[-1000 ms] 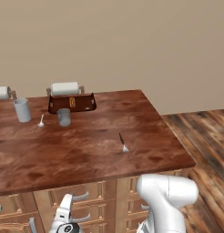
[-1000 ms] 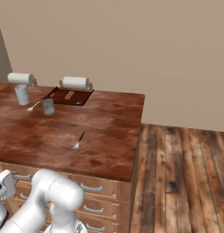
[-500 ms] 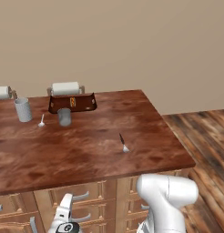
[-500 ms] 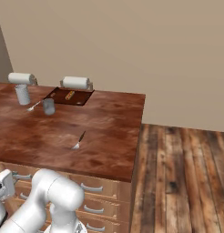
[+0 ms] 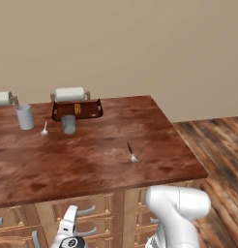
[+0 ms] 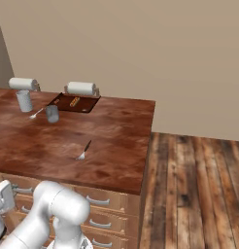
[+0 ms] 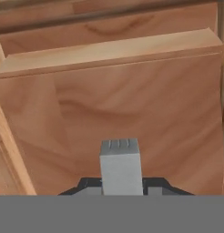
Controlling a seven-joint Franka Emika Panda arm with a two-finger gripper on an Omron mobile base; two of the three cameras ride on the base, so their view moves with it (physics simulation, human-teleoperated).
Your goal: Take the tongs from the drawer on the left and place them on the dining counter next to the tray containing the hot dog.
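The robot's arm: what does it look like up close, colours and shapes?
The arm is glossy white, built of thick rounded tube-like segments with bulging, smooth joints. Its lower end carries a round dark cap. The gripper has small light grey finger tips.

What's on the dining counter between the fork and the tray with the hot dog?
Bare wood in both base views: nothing lies between the fork and the tray.
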